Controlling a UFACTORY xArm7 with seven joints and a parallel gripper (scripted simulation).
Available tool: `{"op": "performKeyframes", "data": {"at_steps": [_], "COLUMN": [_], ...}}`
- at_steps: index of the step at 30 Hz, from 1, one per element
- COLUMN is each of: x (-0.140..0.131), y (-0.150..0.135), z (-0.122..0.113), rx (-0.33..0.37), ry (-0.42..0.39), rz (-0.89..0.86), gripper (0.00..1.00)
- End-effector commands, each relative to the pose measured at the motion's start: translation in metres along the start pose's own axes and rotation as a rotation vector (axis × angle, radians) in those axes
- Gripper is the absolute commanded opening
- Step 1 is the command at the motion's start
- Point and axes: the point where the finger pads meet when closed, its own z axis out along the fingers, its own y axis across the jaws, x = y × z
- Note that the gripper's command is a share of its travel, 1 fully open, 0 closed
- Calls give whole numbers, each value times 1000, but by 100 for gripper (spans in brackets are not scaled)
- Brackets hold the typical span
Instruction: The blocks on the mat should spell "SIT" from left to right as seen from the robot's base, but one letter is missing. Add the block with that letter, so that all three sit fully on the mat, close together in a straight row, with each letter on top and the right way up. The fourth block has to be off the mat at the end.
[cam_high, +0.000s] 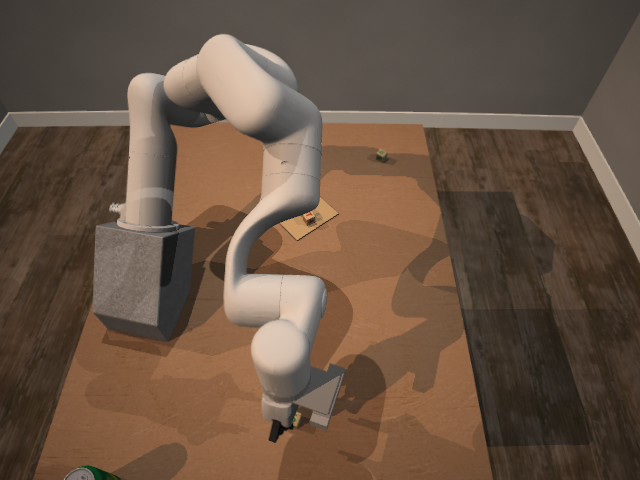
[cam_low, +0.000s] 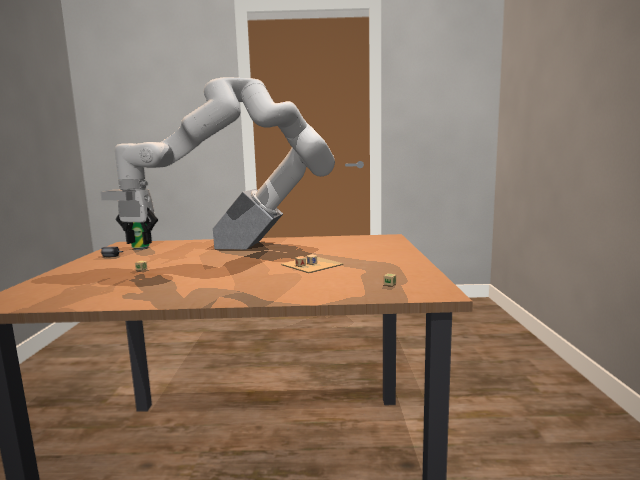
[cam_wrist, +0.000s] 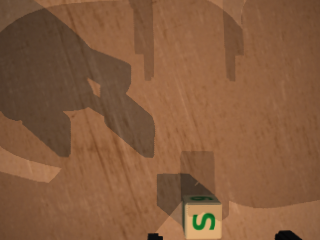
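A cream block with a green S (cam_wrist: 202, 220) on top lies on the wooden table; it also shows in the top view (cam_high: 297, 419) and the exterior view (cam_low: 140, 265). My gripper (cam_wrist: 220, 236) hovers above it, partly open and empty, with the block below and between the fingertips, nearer the left one. The gripper also shows in the top view (cam_high: 279, 431) and the exterior view (cam_low: 136, 232). The small tan mat (cam_low: 311, 265) holds two blocks, one with a red letter (cam_low: 300, 260) and one with a blue letter (cam_low: 311, 258). A fourth block with a green letter (cam_low: 389, 279) lies off the mat near the far edge.
A green can (cam_high: 90, 472) stands near the table corner, close behind the gripper in the exterior view. A small black object (cam_low: 110, 251) lies beside it. The grey arm base (cam_high: 142, 273) stands on the table.
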Motion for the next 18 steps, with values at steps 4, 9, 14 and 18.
{"op": "performKeyframes", "data": {"at_steps": [4, 9, 14, 18], "x": [1, 1, 1, 1], "y": [1, 1, 1, 1], "z": [-1, 2, 6, 10], "rx": [-4, -4, -4, -4], "ry": [3, 3, 3, 3], "rz": [0, 0, 0, 0], "gripper": [64, 64, 64, 64]}}
